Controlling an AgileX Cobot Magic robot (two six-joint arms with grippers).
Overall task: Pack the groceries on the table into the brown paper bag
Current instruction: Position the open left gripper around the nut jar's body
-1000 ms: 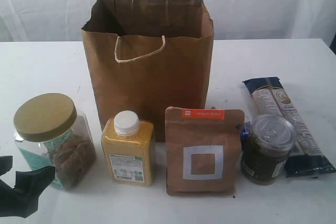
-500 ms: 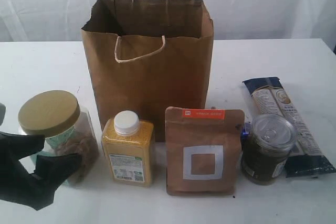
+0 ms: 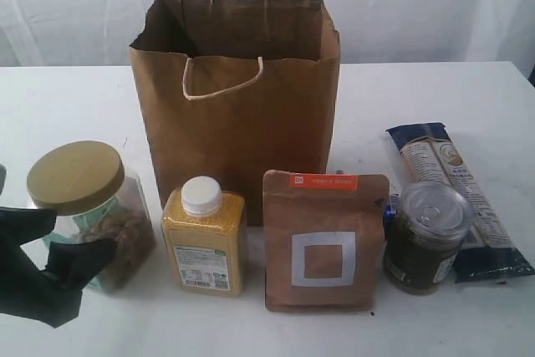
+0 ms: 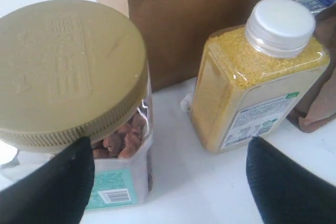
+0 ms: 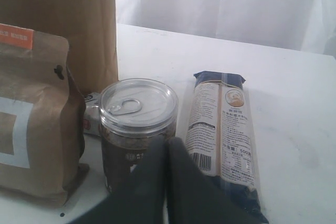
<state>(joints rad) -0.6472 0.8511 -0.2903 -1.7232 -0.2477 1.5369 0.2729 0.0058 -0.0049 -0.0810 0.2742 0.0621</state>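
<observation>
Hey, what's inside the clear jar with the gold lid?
Brown nut-like pieces show through the wall of the clear jar. Its gold lid and teal label hide the rest of the contents.

Brown paper bag (image 3: 242, 98) upright, mouth open, mid-tabletop (image 3: 67, 98). Row toward near edge, from left: clear jar with gold lid (image 3: 92, 206), yellow bottle (image 3: 205, 240), brown pouch (image 3: 324, 240), small dark jar (image 3: 426, 240), all upright. Navy-tan packet (image 3: 456, 190) flat, nearest right edge.
</observation>
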